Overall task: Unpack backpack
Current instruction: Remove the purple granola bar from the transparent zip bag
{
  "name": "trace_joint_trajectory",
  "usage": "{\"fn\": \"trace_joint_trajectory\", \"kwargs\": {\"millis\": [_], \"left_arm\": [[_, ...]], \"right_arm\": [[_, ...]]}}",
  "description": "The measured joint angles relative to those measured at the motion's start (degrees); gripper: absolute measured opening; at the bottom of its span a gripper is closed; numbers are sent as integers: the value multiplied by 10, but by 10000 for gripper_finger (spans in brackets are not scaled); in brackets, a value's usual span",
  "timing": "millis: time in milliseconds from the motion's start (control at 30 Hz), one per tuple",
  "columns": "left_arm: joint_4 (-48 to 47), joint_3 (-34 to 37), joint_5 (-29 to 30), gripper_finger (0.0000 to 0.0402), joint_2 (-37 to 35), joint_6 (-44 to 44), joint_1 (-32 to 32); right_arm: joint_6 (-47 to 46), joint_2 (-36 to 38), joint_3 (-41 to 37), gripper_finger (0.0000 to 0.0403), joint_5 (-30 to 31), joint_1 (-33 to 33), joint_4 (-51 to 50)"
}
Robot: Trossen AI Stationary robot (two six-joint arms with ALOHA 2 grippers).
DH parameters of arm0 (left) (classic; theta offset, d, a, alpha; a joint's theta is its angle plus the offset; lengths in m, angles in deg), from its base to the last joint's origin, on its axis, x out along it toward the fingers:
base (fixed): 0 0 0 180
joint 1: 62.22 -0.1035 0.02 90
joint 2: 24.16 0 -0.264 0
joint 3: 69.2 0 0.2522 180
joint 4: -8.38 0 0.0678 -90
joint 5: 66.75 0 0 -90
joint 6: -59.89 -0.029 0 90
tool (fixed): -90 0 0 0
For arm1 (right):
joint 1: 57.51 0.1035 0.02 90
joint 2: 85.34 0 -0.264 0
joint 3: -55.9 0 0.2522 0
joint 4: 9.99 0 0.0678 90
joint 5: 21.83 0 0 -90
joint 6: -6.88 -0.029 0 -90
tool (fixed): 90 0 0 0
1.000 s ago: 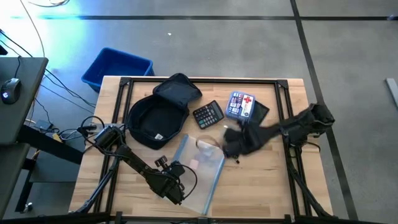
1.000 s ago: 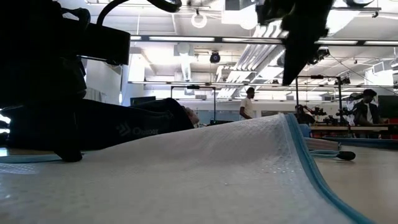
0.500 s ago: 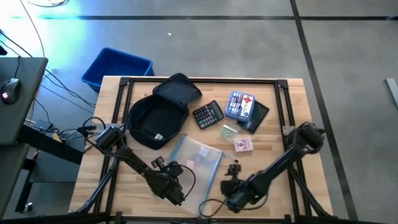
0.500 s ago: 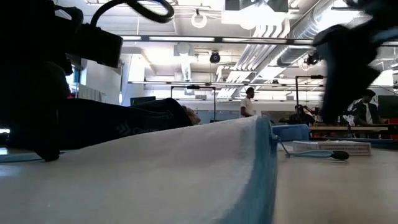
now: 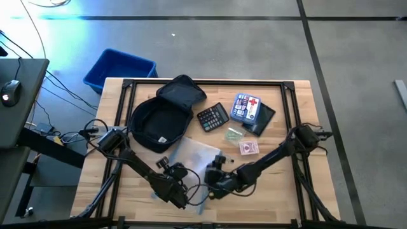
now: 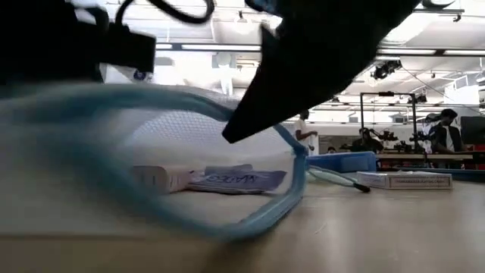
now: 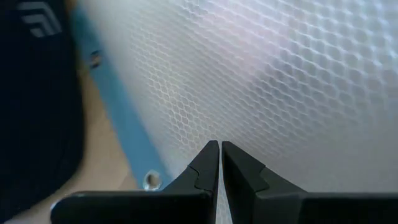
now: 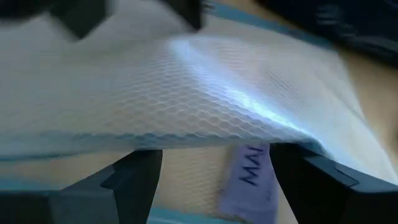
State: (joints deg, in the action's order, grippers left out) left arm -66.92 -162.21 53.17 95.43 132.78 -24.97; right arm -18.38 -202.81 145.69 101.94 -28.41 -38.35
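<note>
The open dark navy backpack (image 5: pixel 162 117) lies at the table's far left. A clear mesh pouch (image 5: pixel 197 152) with a blue zip rim (image 6: pixel 292 182) lies in front of it, mouth gaping. A white box (image 6: pixel 159 178) and a purple packet (image 8: pixel 252 171) lie inside. My left gripper (image 5: pixel 180 191) is shut on the pouch at its near end. My right gripper (image 8: pixel 217 180) is open at the pouch's mouth, fingers wide on either side of the packet under the raised mesh. Whether it touches the pouch I cannot tell. My left gripper pinches the pouch's upper mesh layer (image 7: pixel 217 134) between its two fingertips, a little way in from the blue zip edge (image 7: pixel 127 134). The fingers slant down from the table's near left. That layer is held up, and the pouch's lower layer rests on the table.
A calculator (image 5: pixel 212 117), a blue first-aid kit (image 5: pixel 246 107), a small green packet (image 5: pixel 234 133) and a pink card pack (image 5: pixel 248 148) lie at the far right. A blue bin (image 5: pixel 119 69) stands on the floor past the far left corner.
My right gripper has swung from above the items at the far right toward the near edge, then left and down to the pouch's mouth. The pouch's upper layer has risen and its mouth now gapes, showing the things inside.
</note>
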Motion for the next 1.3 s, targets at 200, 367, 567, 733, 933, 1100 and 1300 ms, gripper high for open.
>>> {"fn": "trace_joint_trajectory", "kwargs": {"millis": [200,367,567,733,933,1100,1300], "left_arm": [[28,15,4,0,0,-35,1],[32,14,0,0,0,-41,5],[32,14,-2,0,0,-41,11],[33,14,-3,0,-1,-41,15],[23,15,-7,0,-1,-41,18],[6,17,-9,0,-1,-31,18],[8,17,-9,0,-1,-30,18]], "right_arm": [[-30,-16,0,279,-51,-51,-32],[-32,-46,3,279,-82,-85,-47],[-31,-55,4,237,-82,-90,-62],[-18,-48,3,115,-71,-76,-82],[3,-16,-3,14,-69,-43,-146],[3,19,-3,12,-85,0,-180],[-62,34,-2,4,-93,43,-331]]}}
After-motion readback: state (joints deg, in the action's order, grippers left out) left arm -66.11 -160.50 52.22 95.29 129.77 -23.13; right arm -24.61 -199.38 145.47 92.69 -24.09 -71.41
